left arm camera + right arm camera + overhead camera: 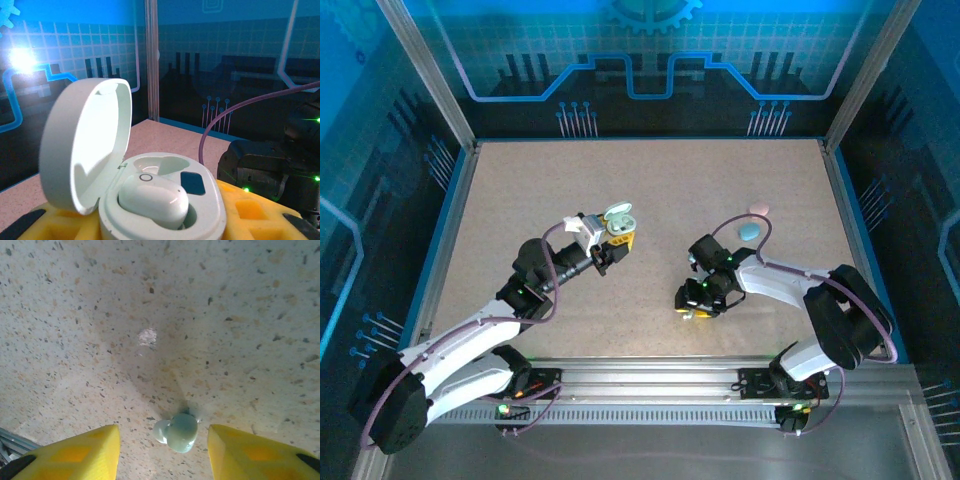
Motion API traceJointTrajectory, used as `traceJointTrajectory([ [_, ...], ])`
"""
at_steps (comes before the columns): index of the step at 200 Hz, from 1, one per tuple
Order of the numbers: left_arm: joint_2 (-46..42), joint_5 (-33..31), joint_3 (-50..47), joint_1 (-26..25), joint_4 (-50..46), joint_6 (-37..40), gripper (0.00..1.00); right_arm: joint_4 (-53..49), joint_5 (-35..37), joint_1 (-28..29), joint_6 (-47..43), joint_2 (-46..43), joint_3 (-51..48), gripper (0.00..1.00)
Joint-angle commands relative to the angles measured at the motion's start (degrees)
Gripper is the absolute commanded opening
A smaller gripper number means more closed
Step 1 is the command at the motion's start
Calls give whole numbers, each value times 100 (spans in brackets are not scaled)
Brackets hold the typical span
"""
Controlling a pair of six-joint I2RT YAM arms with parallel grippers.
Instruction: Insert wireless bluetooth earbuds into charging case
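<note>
Jaws first: L jaws clamp the open charging case [85, 150], just off worktop [150, 315] centre toward 10 o'clock, w/ a seated earbud [152, 200] in one socket and the 2nd socket [165, 164] bare. R jaws stand apart, straddling a pale-green loose earbud [179, 432] at 6 o'clock in the wrist view, not touching it. Roughly half done, I'd say: grab, carry, seat it, shut lid left to do.

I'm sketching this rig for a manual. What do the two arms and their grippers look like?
Both the left arm and right arm have white links with black joints and small green lights. A purple cable runs along each. The right gripper's fingers are blocky, yellow, with black patches; the left gripper's fingers are yellow too.
</note>
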Motion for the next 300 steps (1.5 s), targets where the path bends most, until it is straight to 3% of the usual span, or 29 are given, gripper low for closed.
traceJointTrajectory([
  [1, -7, -75, -21, -39, 132, 7, 35, -129, 33, 72, -14, 74, 11, 50],
  [34, -11, -65, -20, -42, 126, 6, 35, 235, -249, 106, 128, 162, -91, 48],
  [142, -73, -55, 40, -39, 46, 1, 35, 273, -242, 384, 228, 84, 50, 42],
  [224, -105, -54, 27, -44, 41, 17, 35, 233, -237, 603, 20, 397, 528, 44],
  [300, -187, -149, -64, -39, 85, 54, 35, -532, 357, 714, 216, 607, 980, 46],
])
